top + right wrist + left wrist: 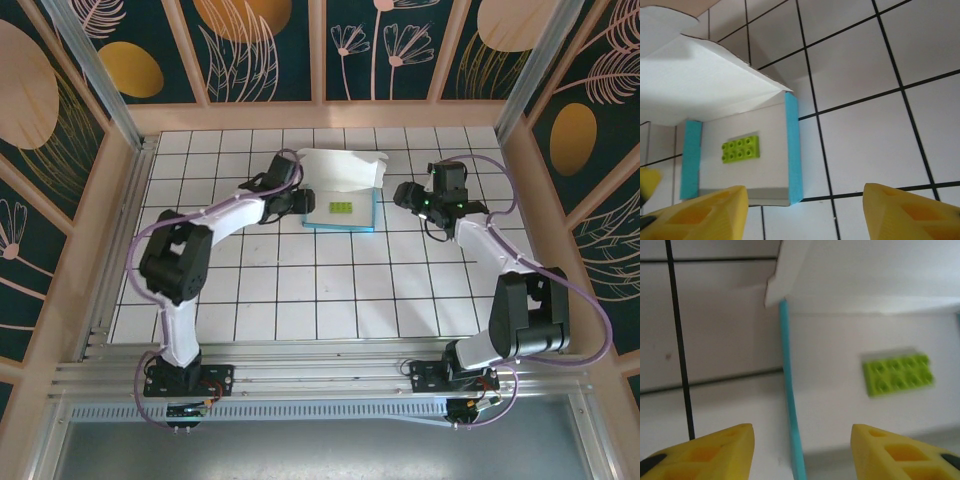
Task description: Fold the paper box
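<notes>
The paper box (345,190) lies at the back middle of the tiled table, white inside with low turquoise side walls, and its white lid flap (705,85) stands up at the back. A green brick (740,149) rests on its floor. My left gripper (303,203) is at the box's left side. In the left wrist view the left gripper (801,440) is open, its yellow fingers either side of the left turquoise wall (790,405) without touching it. My right gripper (403,195) hovers off the box's right side. In the right wrist view the right gripper (804,200) is open and holds nothing, near the right wall (793,145).
The white grid table (300,290) is ringed by a wooden frame (320,115) with patterned panels behind. An aluminium rail (320,375) runs along the near edge at the arm bases. The green brick (897,374) is the one loose item inside the box.
</notes>
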`<state>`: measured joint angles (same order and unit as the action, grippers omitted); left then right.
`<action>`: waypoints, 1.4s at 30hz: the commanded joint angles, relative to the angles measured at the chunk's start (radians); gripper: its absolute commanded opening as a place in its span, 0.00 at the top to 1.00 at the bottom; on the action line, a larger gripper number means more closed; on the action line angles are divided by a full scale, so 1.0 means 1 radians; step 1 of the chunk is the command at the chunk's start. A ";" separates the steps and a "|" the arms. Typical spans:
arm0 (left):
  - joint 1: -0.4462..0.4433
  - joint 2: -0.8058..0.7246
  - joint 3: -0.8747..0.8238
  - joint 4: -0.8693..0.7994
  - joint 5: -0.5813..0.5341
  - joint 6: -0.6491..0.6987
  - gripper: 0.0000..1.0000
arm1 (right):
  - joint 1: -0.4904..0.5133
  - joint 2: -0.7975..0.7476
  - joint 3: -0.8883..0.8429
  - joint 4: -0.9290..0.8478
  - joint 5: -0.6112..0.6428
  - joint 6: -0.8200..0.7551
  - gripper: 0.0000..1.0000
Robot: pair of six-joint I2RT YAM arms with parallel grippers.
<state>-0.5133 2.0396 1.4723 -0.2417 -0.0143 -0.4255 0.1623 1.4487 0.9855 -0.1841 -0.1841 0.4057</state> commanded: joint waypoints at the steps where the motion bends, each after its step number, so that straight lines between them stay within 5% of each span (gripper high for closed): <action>1: -0.012 0.095 0.116 -0.117 -0.168 0.038 0.49 | -0.015 -0.040 -0.010 -0.009 -0.048 -0.002 0.36; 18: -0.017 0.273 0.239 -0.190 -0.103 0.025 0.76 | -0.054 -0.068 -0.059 0.019 -0.069 -0.006 0.36; 25: -0.017 -0.016 -0.021 0.044 -0.003 -0.026 0.55 | -0.078 -0.051 -0.027 0.100 -0.115 -0.203 0.32; 30: 0.029 -0.247 -0.134 0.137 0.091 0.046 0.54 | -0.083 0.122 0.117 0.062 -0.210 -0.446 0.23; 35: 0.188 -0.220 -0.019 0.062 0.342 0.220 0.42 | -0.088 0.331 0.309 -0.009 -0.265 -0.560 0.25; 42: 0.285 -0.082 0.196 -0.076 0.508 0.424 0.35 | -0.086 0.484 0.452 0.003 -0.405 -0.610 0.38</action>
<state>-0.2195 1.8957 1.6039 -0.2188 0.3634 -0.1333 0.0799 1.9114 1.3857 -0.1768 -0.4892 -0.1436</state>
